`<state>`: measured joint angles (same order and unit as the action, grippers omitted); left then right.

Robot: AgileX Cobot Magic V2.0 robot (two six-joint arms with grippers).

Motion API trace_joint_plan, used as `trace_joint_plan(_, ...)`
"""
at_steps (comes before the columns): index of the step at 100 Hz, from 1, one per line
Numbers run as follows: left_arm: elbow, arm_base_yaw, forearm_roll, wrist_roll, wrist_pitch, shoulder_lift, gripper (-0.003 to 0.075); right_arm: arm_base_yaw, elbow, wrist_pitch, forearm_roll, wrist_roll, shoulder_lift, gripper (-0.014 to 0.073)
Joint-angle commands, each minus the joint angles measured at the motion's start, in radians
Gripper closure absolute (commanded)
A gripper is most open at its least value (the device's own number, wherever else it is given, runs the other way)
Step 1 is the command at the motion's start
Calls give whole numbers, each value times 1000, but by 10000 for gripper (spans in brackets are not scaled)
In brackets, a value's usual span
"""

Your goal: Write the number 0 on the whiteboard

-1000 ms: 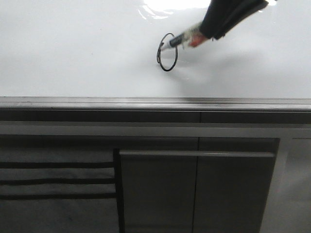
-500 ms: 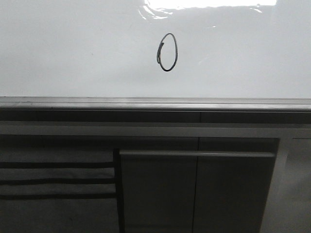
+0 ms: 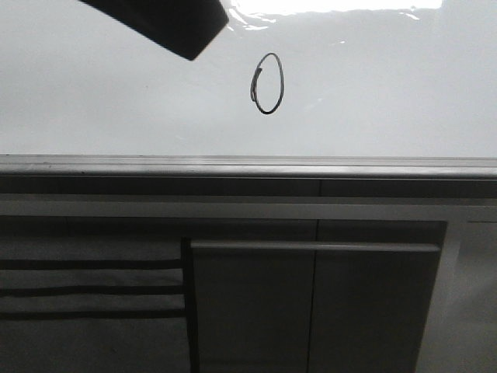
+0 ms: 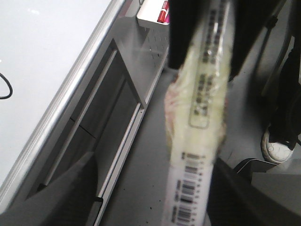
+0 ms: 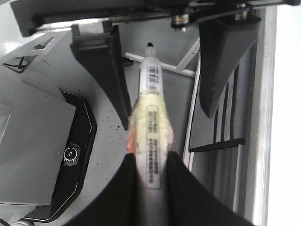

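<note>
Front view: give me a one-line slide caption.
Finished number 0 stands on the whiteboard while a dark arm part enters at upper left.

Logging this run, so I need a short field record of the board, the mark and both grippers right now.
whiteboard: glossy white, glare at top, grey metal edge strip
number 0: closed black oval, stroke ends overlapping at upper left
left gripper: shut on a yellowish barcoded object, blurred, away from the board
right gripper: shut on marker pen, off the board
dark shape: over the board's upper left, apart from the 0
</note>
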<state>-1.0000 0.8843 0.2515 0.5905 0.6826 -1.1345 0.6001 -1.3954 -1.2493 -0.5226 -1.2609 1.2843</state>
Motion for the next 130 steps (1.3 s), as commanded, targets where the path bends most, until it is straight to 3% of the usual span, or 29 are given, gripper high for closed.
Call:
trace_joint_plan(1, -38, 8, 12, 2, -33, 16, 327, 2, -23, -42, -36, -12, -25, 609)
trace_joint_plan(24, -38, 8, 12, 2, -35, 16, 533, 2, -23, -40, -38, -12, -7, 609)
trace_joint_plan(38, -38, 8, 12, 2, -33, 16, 621, 2, -23, -40, -37, -12, 14, 600)
trace_joint_plan(46, -38, 8, 12, 2, -33, 16, 654, 2, -23, -40, -36, -12, 17, 566)
trace_joint_plan(65, -38, 8, 9, 2, -31, 16, 702, 2, -23, -38, -27, 6, 17, 386)
trace_joint_plan(77, -36, -8, -23, -13, -45, 16, 711, -7, -43, -36, 136, 124, 5, 355)
trace_joint_plan(87, -32, -81, -25, -58, -110, 9, 711, -53, -62, -32, 238, 237, -23, 355)
trace_joint_plan(100, -8, -218, -23, -114, -288, -27, 711, -128, -65, -32, 233, 259, -63, 355)
trace_joint_plan(114, -5, -360, 23, -115, -434, -117, 710, -143, -65, -38, 231, 273, -82, 355)
trace_joint_plan(130, -55, -510, 126, -115, -453, -241, 710, -143, -65, -54, 231, 298, -86, 355)
